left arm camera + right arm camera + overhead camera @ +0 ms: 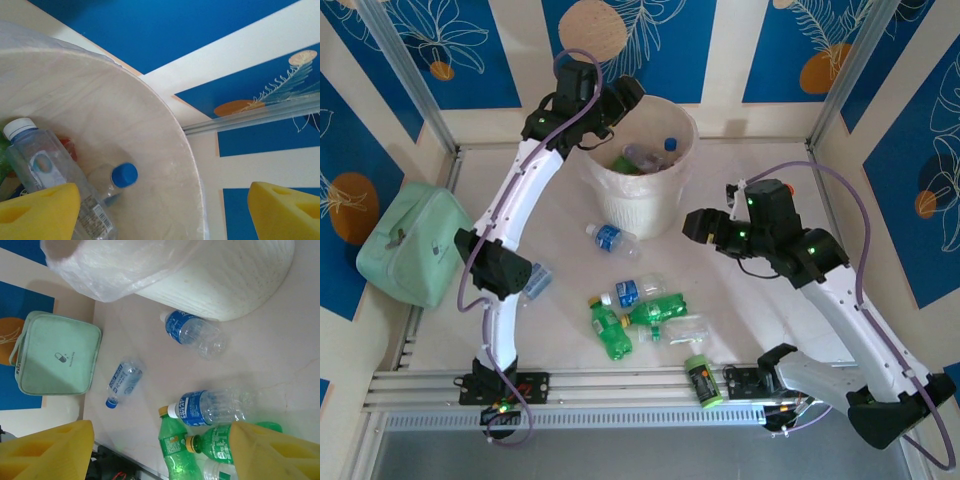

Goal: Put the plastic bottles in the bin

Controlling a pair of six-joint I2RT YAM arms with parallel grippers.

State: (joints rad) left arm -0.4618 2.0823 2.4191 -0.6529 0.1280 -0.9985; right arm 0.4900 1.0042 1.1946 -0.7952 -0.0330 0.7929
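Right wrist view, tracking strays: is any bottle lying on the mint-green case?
No, the mint-green case has a bare top; the nearest bottle lies beside it.

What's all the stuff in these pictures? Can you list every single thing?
Pale flat table: one, whitish, under everything.
Round white rippled plastic bin: one, white, far middle.
Clear plastic bottles inside the bin: at least two, blue and white caps.
Clear blue-labelled plastic bottles: three, lying before the bin.
Green plastic bottles: two, green, near middle.
Clear white-capped plastic bottle: one, beside the green ones.
Black canister with lime-green lid: one, near edge.
Mint-green boxy case: one, left side.
Left end effector: one, yellow, open over the bin.
Right end effector: one, yellow, open above loose bottles.
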